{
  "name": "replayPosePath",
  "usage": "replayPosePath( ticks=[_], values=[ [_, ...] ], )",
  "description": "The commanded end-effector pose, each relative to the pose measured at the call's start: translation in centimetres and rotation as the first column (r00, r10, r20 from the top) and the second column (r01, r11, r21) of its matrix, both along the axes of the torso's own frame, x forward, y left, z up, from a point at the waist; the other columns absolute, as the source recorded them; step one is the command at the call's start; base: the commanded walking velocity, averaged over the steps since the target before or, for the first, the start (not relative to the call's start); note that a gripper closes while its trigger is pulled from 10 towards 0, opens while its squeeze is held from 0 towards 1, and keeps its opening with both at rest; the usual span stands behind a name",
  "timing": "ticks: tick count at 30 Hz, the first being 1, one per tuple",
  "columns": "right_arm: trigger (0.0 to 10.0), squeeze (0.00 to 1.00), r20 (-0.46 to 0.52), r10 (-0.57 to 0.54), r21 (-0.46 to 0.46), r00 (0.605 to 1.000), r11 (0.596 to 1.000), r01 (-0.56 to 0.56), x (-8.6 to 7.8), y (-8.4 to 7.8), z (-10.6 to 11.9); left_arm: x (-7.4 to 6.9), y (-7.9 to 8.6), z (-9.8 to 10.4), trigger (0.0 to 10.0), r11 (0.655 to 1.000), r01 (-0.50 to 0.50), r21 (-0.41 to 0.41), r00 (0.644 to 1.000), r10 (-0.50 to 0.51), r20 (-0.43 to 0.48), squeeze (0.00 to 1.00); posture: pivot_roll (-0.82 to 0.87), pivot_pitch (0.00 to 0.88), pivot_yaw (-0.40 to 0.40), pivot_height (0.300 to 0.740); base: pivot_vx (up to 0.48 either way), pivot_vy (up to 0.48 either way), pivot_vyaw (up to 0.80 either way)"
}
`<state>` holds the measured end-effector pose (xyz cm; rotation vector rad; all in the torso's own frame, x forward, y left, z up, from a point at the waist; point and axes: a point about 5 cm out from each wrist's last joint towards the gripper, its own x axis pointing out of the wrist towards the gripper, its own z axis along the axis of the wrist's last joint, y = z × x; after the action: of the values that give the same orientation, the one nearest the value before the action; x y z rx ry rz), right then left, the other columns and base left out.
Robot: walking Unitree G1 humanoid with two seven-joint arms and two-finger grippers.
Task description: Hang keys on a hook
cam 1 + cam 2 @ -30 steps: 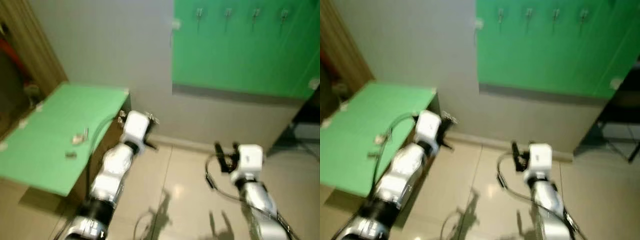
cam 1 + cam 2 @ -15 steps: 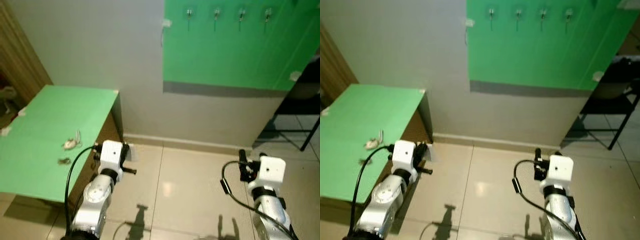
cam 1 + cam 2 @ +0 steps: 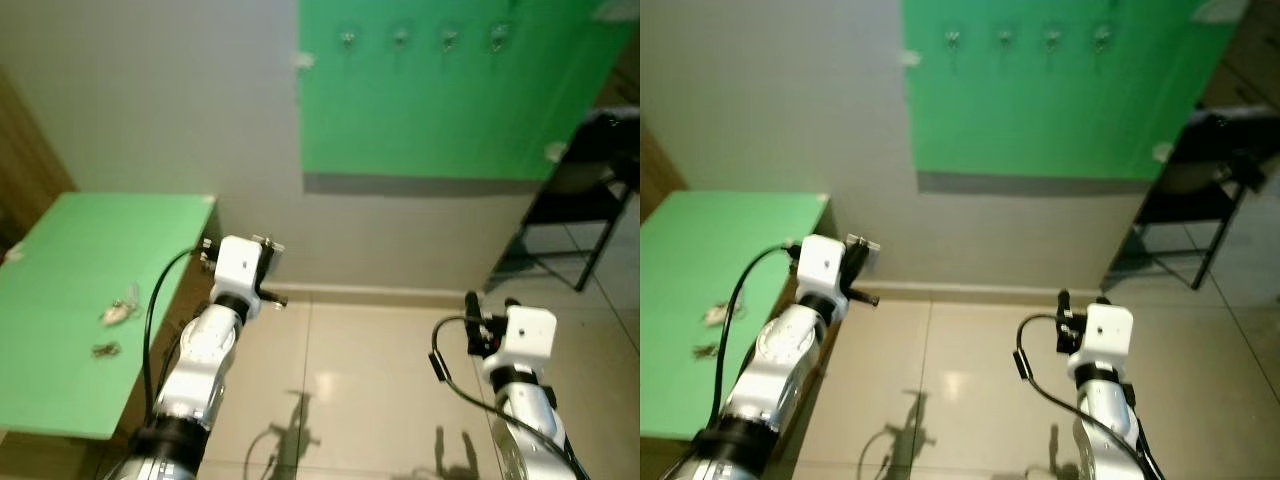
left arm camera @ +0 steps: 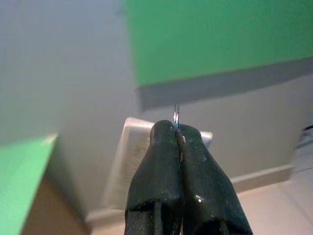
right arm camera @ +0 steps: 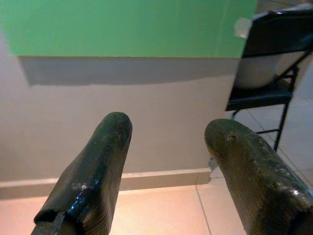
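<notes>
Beside the green-topped wooden side table (image 3: 70, 300), the robot's left gripper (image 4: 176, 132) was raised near the table's far corner, its two black fingers pressed tight together on a thin sliver of bright metal (image 4: 176, 115) that stuck up between the tips; what that sliver belonged to I could not tell. A white card held by the gripper sat just behind the fingers in the left wrist view. On the tabletop lay two small metal clusters that looked like keys (image 3: 118, 311), one pale and one darker (image 3: 104, 349), near each other and well apart from the gripper.

High on the wall, a large green panel (image 3: 430, 110) carried a row of four small metal hooks (image 3: 400, 38) along its upper part. The right gripper (image 5: 168, 129) was held low over the beige tiled floor (image 3: 360, 380), its fingers spread wide with nothing between them, facing the grey wall and skirting. A black metal-framed chair (image 3: 575, 200) stood off to the robot's right, against the panel's edge.
</notes>
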<state>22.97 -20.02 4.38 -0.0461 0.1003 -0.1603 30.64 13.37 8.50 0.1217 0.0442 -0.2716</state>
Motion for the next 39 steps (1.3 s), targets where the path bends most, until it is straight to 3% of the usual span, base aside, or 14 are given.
replayPosePath(
  ticks=[1, 6, 15, 27, 32, 36, 39],
  values=[
    [10.0, 0.00, 0.012, 0.015, -0.008, 1.000, 1.000, -0.015, 0.6, 0.3, 0.2, 0.2, -0.4, 0.0, 10.0, 0.999, 0.032, 0.019, 0.999, -0.032, -0.003, 0.00, -0.17, 0.000, 0.076, 0.740, 0.454, 0.000, 0.00],
    [10.0, 0.00, 0.031, 0.037, -0.011, 0.999, 0.999, -0.036, 1.0, 0.6, 0.6, 0.7, -0.8, 0.2, 10.0, 1.000, 0.025, -0.002, 1.000, -0.025, -0.019, 0.00, -0.18, 0.000, 0.078, 0.740, 0.446, 0.000, 0.00],
    [10.0, 0.00, 0.005, 0.083, 0.004, 0.997, 0.997, -0.083, -0.2, 1.4, 0.0, 0.0, -1.0, -0.7, 10.0, 1.000, 0.026, -0.008, 0.998, -0.027, -0.048, 0.00, -0.19, 0.000, 0.063, 0.740, 0.445, 0.000, 0.00],
    [10.0, 0.00, -0.003, 0.114, 0.024, 0.993, 0.993, -0.114, 0.2, 1.9, -0.1, 0.4, -1.0, -0.6, 10.0, 0.999, 0.034, 0.001, 0.998, -0.034, -0.045, 0.00, -0.18, 0.000, 0.071, 0.740, 0.452, 0.000, 0.00],
    [10.0, 0.00, -0.004, 0.099, 0.090, 0.995, 0.991, -0.099, 0.0, 1.5, 0.0, -0.5, 0.3, -1.9, 10.0, 0.999, -0.004, -0.032, 0.995, 0.001, -0.098, 0.00, -0.17, 0.000, 0.066, 0.740, 0.450, 0.000, 0.00],
    [10.0, 0.00, -0.015, 0.101, 0.086, 0.995, 0.991, -0.099, -0.2, 1.1, -0.2, -1.5, -0.7, -2.7, 10.0, 0.999, 0.040, -0.028, 0.993, -0.042, -0.109, 0.00, -0.17, 0.000, 0.065, 0.740, 0.453, 0.000, 0.00],
    [10.0, 0.00, -0.017, 0.108, 0.079, 0.994, 0.991, -0.106, 0.0, 1.0, -0.1, -1.4, -1.1, -2.7, 10.0, 0.998, 0.055, -0.008, 0.992, -0.056, -0.115, 0.00, -0.17, 0.000, 0.060, 0.740, 0.000, 0.000, 0.00]
  ],
)
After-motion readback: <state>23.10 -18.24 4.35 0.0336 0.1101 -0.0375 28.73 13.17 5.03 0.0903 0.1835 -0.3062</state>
